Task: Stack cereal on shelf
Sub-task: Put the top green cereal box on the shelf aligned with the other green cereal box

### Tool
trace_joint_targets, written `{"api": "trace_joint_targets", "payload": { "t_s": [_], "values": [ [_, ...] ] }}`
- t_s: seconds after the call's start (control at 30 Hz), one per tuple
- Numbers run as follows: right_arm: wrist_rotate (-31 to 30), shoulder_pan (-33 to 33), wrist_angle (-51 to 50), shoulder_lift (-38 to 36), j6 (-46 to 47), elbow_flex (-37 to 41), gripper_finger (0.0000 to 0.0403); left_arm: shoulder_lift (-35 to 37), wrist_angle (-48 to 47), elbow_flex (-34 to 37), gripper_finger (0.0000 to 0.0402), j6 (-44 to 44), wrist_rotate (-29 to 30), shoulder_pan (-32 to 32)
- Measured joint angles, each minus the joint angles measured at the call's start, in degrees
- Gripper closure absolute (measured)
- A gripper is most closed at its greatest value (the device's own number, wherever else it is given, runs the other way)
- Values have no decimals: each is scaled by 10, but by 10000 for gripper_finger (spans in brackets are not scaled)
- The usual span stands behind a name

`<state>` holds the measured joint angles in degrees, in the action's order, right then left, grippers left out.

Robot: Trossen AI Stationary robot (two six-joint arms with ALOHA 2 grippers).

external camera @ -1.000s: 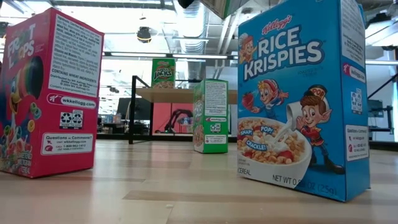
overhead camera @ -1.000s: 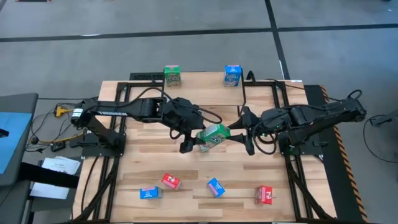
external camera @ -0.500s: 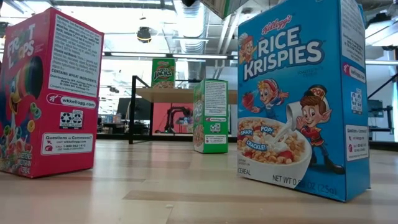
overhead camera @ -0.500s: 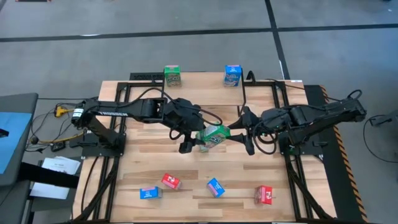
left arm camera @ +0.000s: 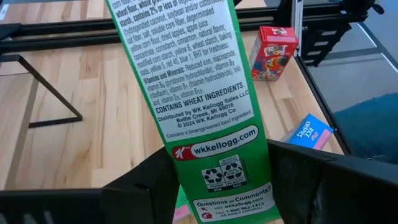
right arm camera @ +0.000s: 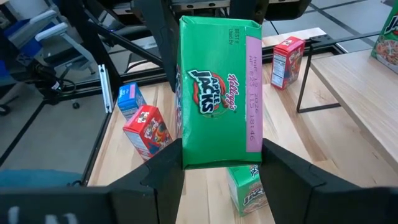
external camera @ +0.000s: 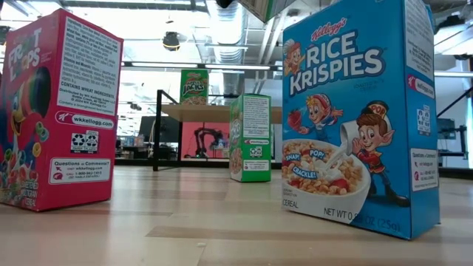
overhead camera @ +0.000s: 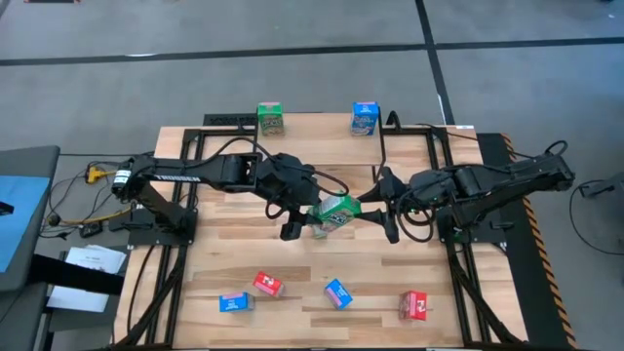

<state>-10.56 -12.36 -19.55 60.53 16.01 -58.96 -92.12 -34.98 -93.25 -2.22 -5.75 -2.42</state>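
Two tools meet at frame centre over the surface: the right tool [overhead camera: 369,211] is clamped on a green cereal box [overhead camera: 338,212], and the left tool [overhead camera: 304,226] pinches its other end. Before release, the receiving grip should be square and firm.

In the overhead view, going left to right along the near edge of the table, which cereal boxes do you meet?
Blue box → red box → second blue box → second red box.
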Motion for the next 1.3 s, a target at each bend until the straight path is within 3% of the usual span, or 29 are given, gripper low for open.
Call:
{"api": "trace_joint_targets", "payload": {
  "t_s": [0.93, 1.3],
  "values": [
    [0, 1, 18, 0, 2, 0, 191, 1, -1, 0, 204, -1, -1, 0],
    [-1, 2, 24, 0, -16, 0, 101, 1, 0, 0, 204, -16, 0, 0]
  ]
}}
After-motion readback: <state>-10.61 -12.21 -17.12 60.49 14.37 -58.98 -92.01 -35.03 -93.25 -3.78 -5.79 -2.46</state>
